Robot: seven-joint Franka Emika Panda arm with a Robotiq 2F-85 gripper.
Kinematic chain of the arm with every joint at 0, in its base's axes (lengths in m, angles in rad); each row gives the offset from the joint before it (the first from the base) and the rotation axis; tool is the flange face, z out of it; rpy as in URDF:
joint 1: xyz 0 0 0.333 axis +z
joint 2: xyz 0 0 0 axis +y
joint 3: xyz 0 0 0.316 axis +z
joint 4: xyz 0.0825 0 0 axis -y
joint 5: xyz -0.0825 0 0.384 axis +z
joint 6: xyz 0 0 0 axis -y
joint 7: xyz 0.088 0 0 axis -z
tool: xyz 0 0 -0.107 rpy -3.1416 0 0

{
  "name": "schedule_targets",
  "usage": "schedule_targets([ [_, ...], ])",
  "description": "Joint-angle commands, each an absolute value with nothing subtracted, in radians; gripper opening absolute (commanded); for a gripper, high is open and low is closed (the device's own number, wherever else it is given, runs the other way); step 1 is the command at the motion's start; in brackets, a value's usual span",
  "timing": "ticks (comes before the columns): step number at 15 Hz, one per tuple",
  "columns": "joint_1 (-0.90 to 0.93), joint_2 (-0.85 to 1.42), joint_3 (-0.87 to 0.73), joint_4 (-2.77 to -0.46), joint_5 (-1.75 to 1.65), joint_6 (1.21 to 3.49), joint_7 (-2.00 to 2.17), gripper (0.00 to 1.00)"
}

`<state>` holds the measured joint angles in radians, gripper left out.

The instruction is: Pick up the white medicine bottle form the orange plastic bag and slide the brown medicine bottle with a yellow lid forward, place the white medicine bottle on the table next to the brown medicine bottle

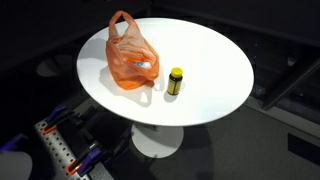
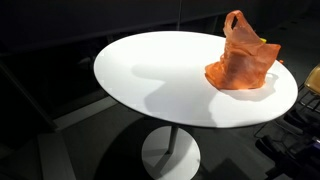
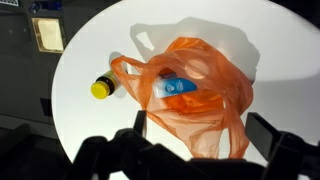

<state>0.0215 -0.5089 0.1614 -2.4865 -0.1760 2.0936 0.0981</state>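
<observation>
An orange plastic bag [image 1: 130, 55] stands on the round white table [image 1: 205, 50] and shows in both exterior views [image 2: 243, 62]. In the wrist view the bag [image 3: 205, 100] is open towards me, and the white medicine bottle [image 3: 178, 87] with a blue label lies inside it. The bottle shows faintly through the bag in an exterior view [image 1: 141, 67]. The brown medicine bottle with a yellow lid [image 1: 175, 81] stands upright beside the bag and also shows in the wrist view [image 3: 103, 87]. My gripper [image 3: 205, 135] is open and empty above the bag's near edge.
The table's edge [image 2: 160, 110] drops off to a dark floor all round. The robot's base and mounting rail [image 1: 55, 145] lie below the table at the near left. A framed panel [image 3: 47, 34] stands beyond the table.
</observation>
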Motion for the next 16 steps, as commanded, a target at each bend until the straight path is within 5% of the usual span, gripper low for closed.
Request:
schedule_targets([
  [1,0.009,-0.439,0.120,-2.467,-0.179,2.160,0.114,1.00],
  [16,-0.031,-0.182,-0.014,-2.503,-0.089,2.385,0.070,1.00],
])
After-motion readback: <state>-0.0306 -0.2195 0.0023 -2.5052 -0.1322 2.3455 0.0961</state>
